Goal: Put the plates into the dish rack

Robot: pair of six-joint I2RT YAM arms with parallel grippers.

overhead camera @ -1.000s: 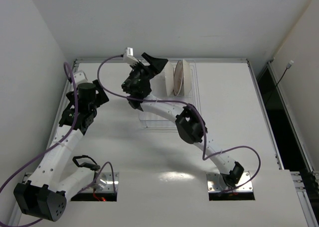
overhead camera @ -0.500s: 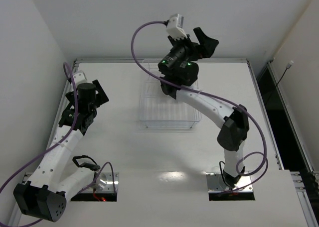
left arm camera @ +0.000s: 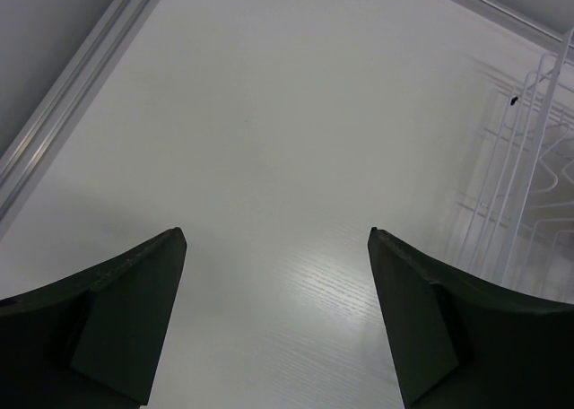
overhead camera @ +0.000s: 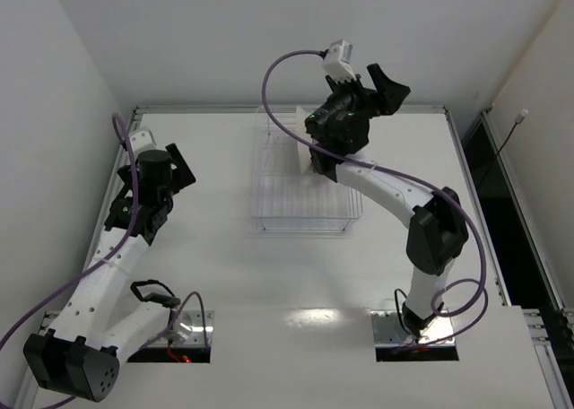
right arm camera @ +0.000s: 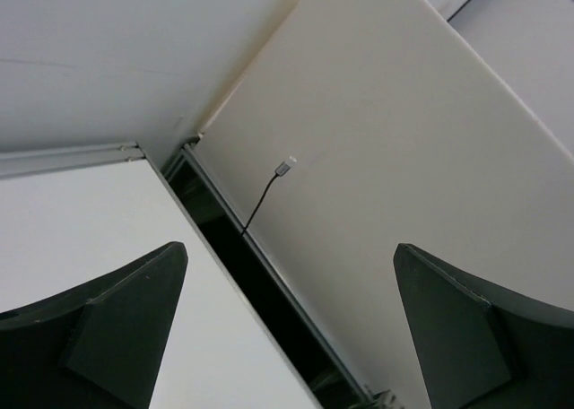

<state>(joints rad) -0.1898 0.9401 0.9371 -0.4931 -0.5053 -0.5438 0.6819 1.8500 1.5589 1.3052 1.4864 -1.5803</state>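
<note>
Pale-wire dish rack (overhead camera: 298, 204); white table (overhead camera: 224, 270)

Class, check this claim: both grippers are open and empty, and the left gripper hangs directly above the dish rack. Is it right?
Not quite. The left gripper hangs above the table, off to the left of the dish rack, not over it, as the top external view shows. The rest of the claim stands.

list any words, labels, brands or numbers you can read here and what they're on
None readable in any view. The thin pale wire dish rack and the white table top bear no print; the small white block on the right wrist is too small to tell.
</note>
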